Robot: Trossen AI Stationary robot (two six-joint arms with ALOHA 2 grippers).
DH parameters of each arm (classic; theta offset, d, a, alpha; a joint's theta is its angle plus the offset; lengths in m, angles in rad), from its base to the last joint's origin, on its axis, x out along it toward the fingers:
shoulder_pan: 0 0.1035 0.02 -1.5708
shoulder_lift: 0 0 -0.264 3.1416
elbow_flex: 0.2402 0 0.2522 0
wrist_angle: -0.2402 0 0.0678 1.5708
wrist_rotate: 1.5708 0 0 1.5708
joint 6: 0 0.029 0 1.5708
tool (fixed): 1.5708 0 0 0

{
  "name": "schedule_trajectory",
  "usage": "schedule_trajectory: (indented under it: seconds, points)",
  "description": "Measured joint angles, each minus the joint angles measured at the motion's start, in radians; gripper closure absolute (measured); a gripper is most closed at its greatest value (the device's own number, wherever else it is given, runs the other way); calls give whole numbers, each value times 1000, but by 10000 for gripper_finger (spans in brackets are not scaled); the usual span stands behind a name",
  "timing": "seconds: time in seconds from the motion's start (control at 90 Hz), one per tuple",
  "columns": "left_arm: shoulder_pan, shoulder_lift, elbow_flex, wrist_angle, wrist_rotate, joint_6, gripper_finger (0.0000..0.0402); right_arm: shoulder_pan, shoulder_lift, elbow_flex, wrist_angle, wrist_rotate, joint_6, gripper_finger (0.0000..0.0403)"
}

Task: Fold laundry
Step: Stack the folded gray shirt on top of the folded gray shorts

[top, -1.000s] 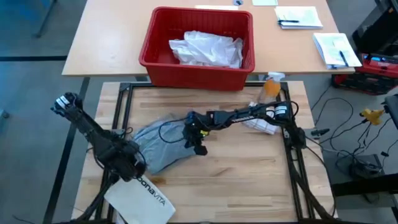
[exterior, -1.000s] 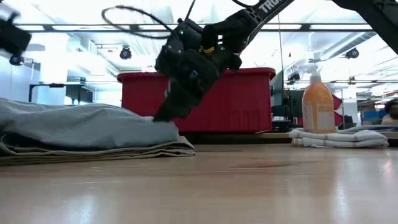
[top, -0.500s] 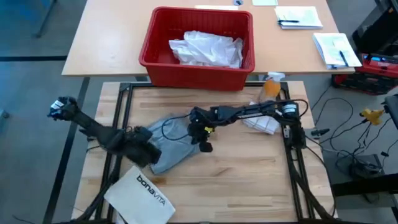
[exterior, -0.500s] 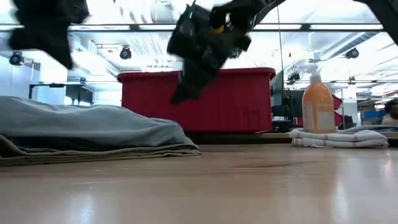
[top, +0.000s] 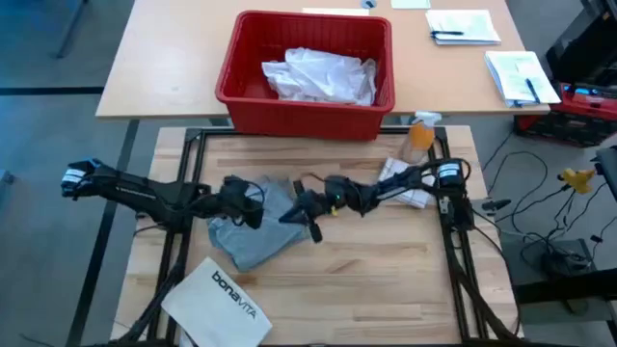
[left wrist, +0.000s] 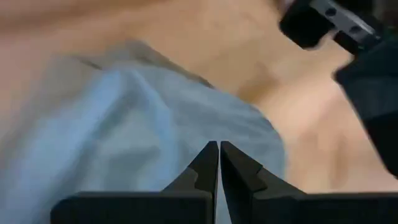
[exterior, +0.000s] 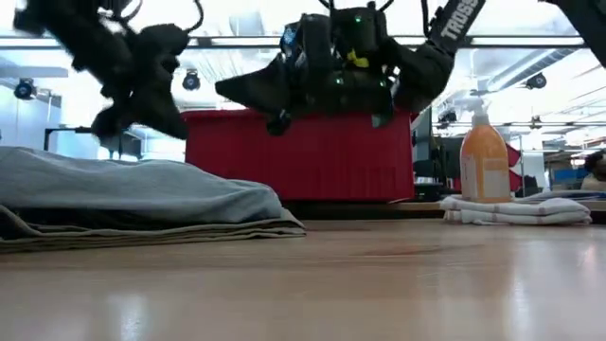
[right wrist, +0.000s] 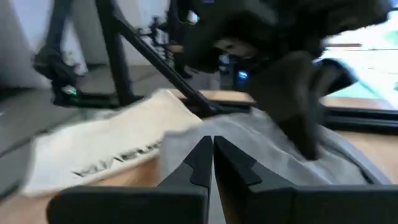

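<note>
The folded grey T-shirt (top: 255, 226) lay on the table (top: 386, 280) between both arms. The left tool (top: 253, 204), clenched and empty, hovered over its far-left part; the right tool (top: 294, 214), also clenched and empty, hovered at its right edge.

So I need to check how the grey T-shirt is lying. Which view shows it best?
The high view: the grey T-shirt shows from above as a folded bundle between the two arms. The low view shows only its near edge, stacked on a khaki-tan piece. The wrist views each catch just part of it.
</note>
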Motion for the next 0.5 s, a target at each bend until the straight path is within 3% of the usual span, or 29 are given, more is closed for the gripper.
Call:
schedule_trajectory:
  seconds: [0.122,0.322,0.5]
  points:
    - [-11,-46,-112,51,-36,-9,402,-5,99,41,-34,47,1,403]
    - [-11,-112,-184,31,-93,40,402,-11,201,132,-138,75,-8,403]
    - [-11,-123,-249,-10,-94,38,402,-14,205,103,-152,64,-13,403]
